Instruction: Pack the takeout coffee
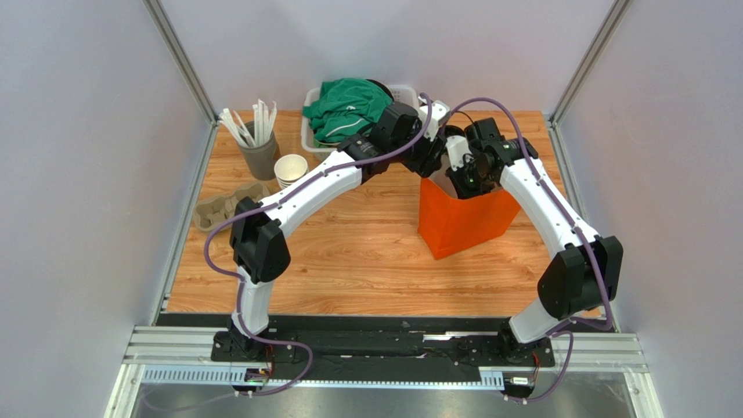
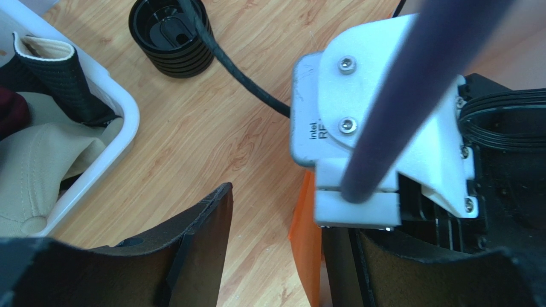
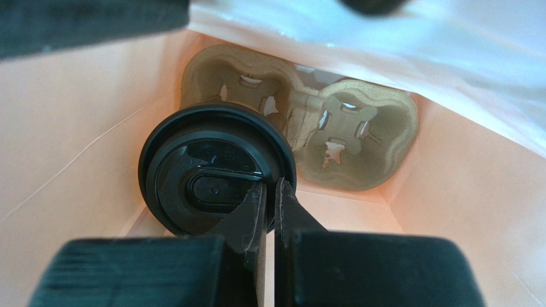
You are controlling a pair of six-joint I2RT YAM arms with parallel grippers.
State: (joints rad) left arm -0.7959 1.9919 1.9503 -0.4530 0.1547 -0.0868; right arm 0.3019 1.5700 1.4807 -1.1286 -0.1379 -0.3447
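My right tool (image 3: 270, 187) pinched together in orange bag (image 3: 77, 128), tips touching takeout coffee (image 3: 218, 169) lid; left tool (image 2: 279, 220) apart, nothing gripped

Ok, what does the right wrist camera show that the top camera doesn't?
Only the right wrist view: the inside of the orange bag, with the takeout coffee under its black lid, a pulp cup carrier beyond it, and the right gripper, jaws shut, at the lid's rim.
Only the top view: the left arm, stacked paper cups, a grey cup of stirrers, a white basket holding green cloth, and a second carrier.
Both: the orange bag.
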